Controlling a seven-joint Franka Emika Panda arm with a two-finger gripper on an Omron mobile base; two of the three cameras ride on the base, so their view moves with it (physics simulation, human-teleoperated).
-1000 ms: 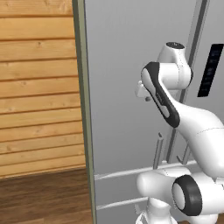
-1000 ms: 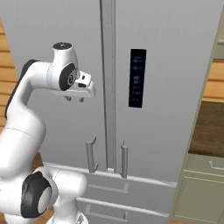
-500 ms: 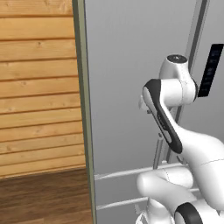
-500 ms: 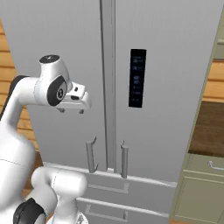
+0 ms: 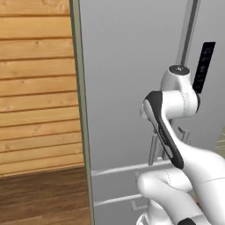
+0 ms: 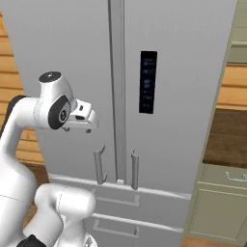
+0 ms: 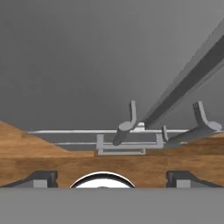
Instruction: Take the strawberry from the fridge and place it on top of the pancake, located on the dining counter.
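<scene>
the fridge (image 6: 169,96) is standing shut, its 2 door handles (image 6: 99,164) hanging side by side below the black control panel (image 6: 148,82). the gripper (image 6: 86,126) is hovering in front of the left door – fingertips (image 7: 41,178) are sitting wide apart, holding nothing.

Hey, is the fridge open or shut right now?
Shut. Both doors of the fridge sit flush at the centre seam, handles untouched, with no interior showing.
</scene>
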